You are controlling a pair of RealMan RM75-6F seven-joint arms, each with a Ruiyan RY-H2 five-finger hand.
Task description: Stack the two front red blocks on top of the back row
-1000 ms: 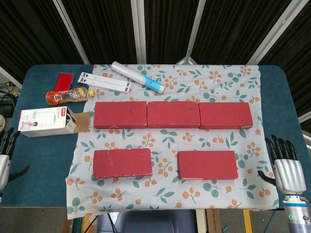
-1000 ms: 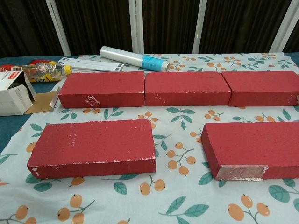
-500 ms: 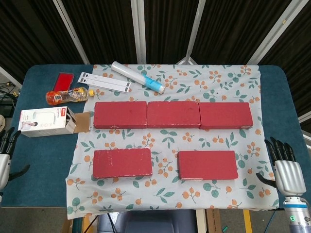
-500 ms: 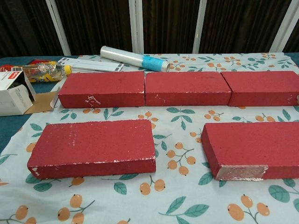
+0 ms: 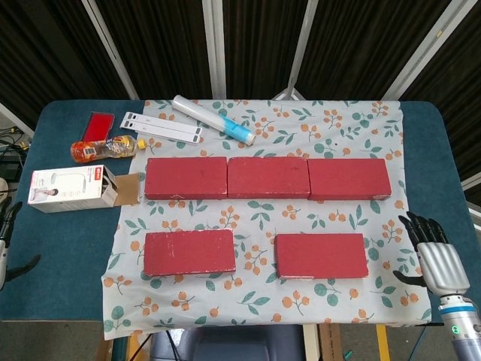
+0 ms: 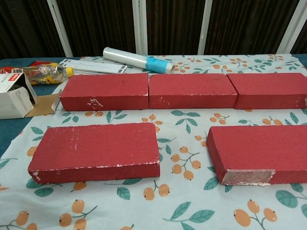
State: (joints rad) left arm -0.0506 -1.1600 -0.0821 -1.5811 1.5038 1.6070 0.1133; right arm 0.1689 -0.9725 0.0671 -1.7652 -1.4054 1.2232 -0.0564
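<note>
- Blocks are lying untouched: front left block and front right block are sitting flat on the flowered cloth, well apart from each other and in front of the back row.
- Back row is standing complete: back left block, back middle block and back right block are lying end to end, touching or nearly so, with nothing stacked on top.
- Right hand is drifting inward and slightly forward from the cloth's right edge compared with a second ago; its fingers are spread apart and holding nothing.
- Left hand is sitting at the left frame edge, showing less than before; only its fingers are visible, holding nothing, and whether they are spread I cannot tell.
- Blocks are showing no shift between pictures, in either view.
- Judgement: the task is standing at its start; the right hand appears to be beginning an approach to the front right block.
- Clutter on the tabletop: open box, bottle, roll, close to the back row.
</note>
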